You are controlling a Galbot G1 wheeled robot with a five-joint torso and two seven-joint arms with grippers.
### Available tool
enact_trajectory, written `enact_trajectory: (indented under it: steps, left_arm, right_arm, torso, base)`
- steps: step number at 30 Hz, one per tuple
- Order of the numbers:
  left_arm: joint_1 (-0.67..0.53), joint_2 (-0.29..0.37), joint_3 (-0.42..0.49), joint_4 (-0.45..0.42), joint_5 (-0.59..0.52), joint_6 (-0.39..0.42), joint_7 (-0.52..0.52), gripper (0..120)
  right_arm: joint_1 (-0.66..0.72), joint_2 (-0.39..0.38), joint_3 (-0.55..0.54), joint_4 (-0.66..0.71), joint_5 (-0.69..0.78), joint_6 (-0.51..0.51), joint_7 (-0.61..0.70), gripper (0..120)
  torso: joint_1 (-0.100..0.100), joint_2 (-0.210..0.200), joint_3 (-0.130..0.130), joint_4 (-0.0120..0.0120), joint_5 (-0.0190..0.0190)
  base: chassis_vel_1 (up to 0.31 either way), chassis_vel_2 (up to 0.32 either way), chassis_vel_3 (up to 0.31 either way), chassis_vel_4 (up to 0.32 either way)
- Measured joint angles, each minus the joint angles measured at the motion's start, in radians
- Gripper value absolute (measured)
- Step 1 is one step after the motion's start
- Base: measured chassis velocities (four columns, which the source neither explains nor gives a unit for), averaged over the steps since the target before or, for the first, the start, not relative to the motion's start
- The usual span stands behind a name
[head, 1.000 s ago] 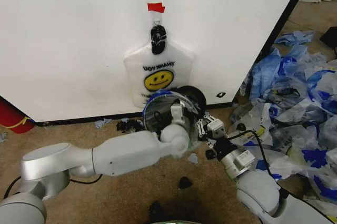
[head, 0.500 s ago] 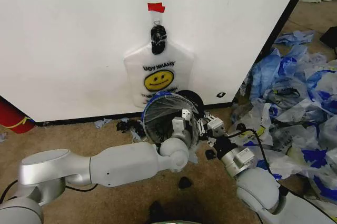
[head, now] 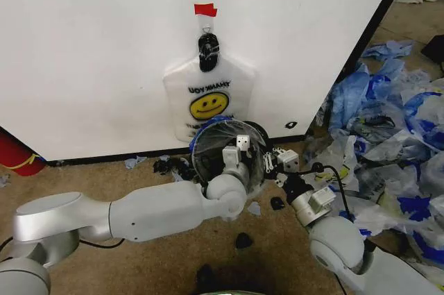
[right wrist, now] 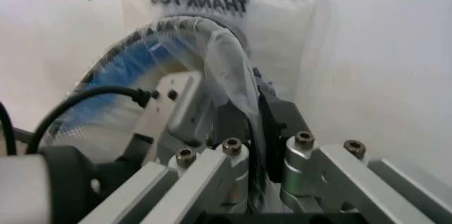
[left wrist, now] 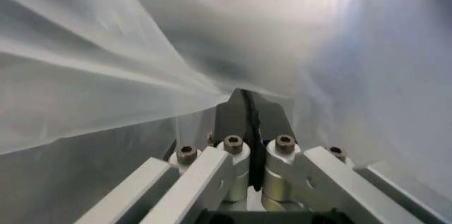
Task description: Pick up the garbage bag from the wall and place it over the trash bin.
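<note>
You are looking at a bare test room set up for robot trials, not a home or shop. A plain white wall [head: 104, 52] meets worn brown carpet [head: 139, 253] along a black baseboard [head: 104, 157]. A scrap of red tape [head: 205, 10] marks a hook on the wall. Along the carpet's right edge lies a heap of used white and blue plastic bags [head: 395, 121], with torn scraps [head: 132, 163] near the baseboard and a red cylinder [head: 14, 150] at the left edge.
</note>
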Motion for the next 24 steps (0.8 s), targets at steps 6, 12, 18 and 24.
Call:
enact_trajectory:
  steps: [6, 12, 18, 24]
  left_arm:
    - [-0.005, 0.009, 0.003, -0.012, -0.003, 0.0, -0.001, 0]
    - [-0.014, 0.037, 0.01, -0.052, -0.013, 0.001, -0.01, 0]
    - [-0.01, 0.081, 0.002, -0.093, -0.019, -0.004, -0.012, 0]
    - [0.003, 0.145, -0.014, -0.167, -0.024, -0.006, -0.009, 0]
  right_arm:
    - [0.007, 0.013, -0.005, -0.011, 0.022, -0.009, 0.021, 0]
    - [0.008, 0.023, 0.001, -0.022, 0.03, -0.01, 0.037, 0]
    - [0.006, 0.036, 0.005, -0.025, 0.069, -0.019, 0.079, 0]
    - [0.015, 0.063, -0.007, -0.026, 0.167, -0.033, 0.133, 0]
  torso:
    - [0.0, 0.0, 0.0, -0.0002, 0.0]
    - [0.0, 0.0, 0.0, -0.0001, 0.0]
    - [0.0, 0.0, 0.0, -0.0002, -0.0001]
    - [0.0, 0.0, 0.0, -0.0001, -0.0001]
  base:
    - [0.0, 0.0, 0.0, 0.0]
    - [0.0, 0.0, 0.0, 0.0]
    - [0.0, 0.0, 0.0, 0.0]
    - [0.0, 0.0, 0.0, 0.0]
